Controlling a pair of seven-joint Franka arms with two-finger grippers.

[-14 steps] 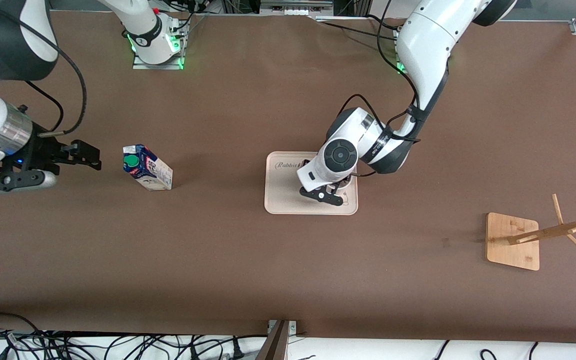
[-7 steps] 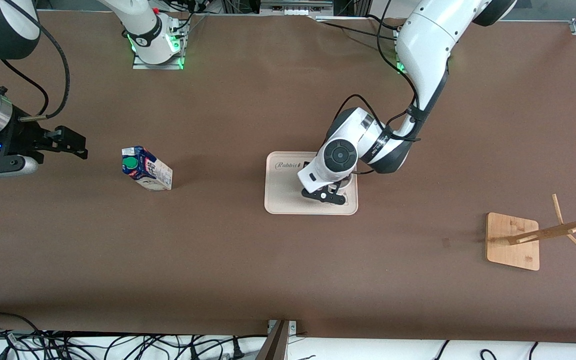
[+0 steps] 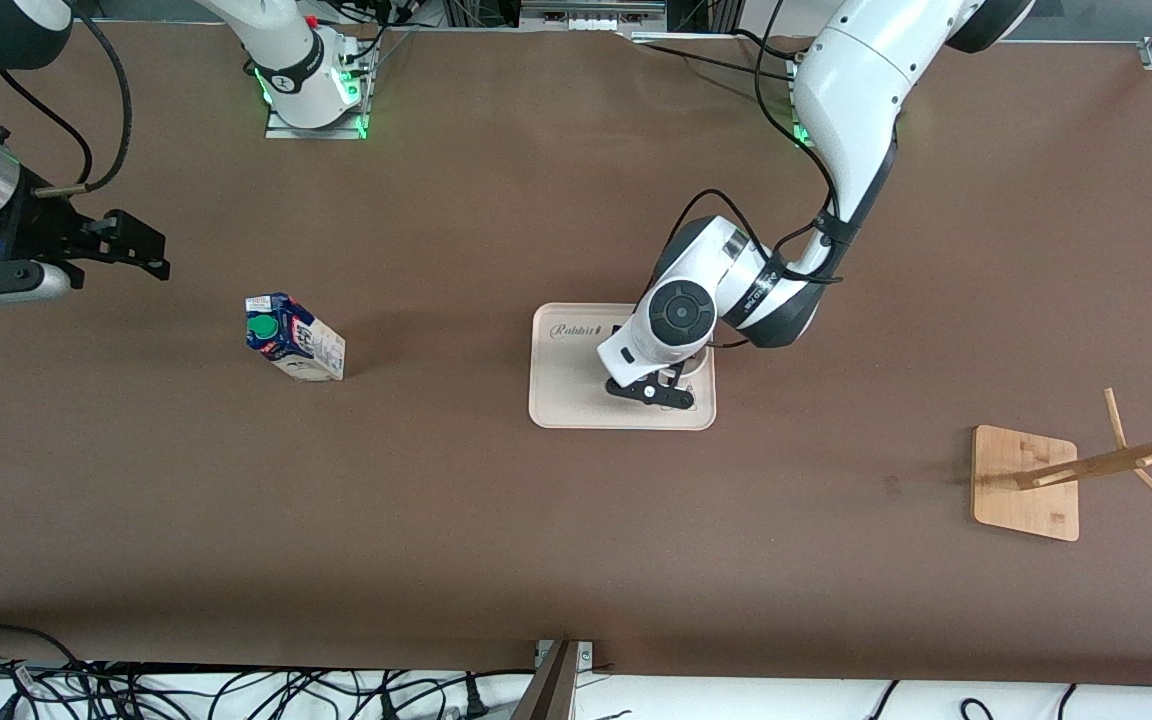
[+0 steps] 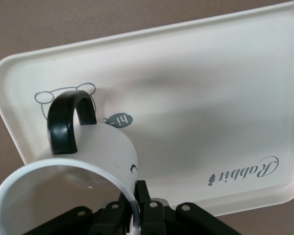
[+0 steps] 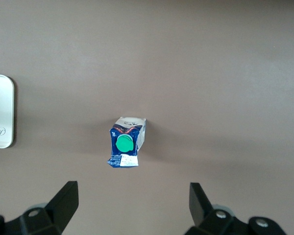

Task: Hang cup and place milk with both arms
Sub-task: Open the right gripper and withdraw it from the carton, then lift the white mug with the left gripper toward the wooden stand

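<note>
1. Brown cloth covers the table (image 3: pixel 496 540); cables lie along the edge at 6 o'clock in the front view, and both arm bases stand at 12 o'clock.
2. At about 9 o'clock in the front view, the right gripper (image 3: pixel 141 250) hangs over bare table at the right arm's end, high up. Its fingers (image 5: pixel 63 203) are spread wide apart and hold nothing.
3. The milk (image 3: pixel 294 336) stands upright on the table, between that gripper and the tray, well apart from both. Its green cap (image 5: pixel 124 143) faces up, straight below the right wrist camera.
4. A cream tray (image 3: pixel 566 405) sits near the table's middle, printed "Rabbit" along the edge farther from the front camera.
5. The left arm reaches down from its base at about 1 o'clock, and the left gripper (image 3: pixel 654 393) is low over the part of the tray toward the left arm's end.
6. The cup (image 4: pixel 95 161) is on the tray, under that gripper. In the left wrist view the fingers (image 4: pixel 142 205) are pinched on its white rim, one inside and one outside. The black handle (image 4: pixel 68 120) arches away from the fingers, beside a small rabbit print on the tray.
7. At about 4 o'clock, a wooden rack (image 3: pixel 1026 482) with pegs stands toward the left arm's end, well apart from the tray.
</note>
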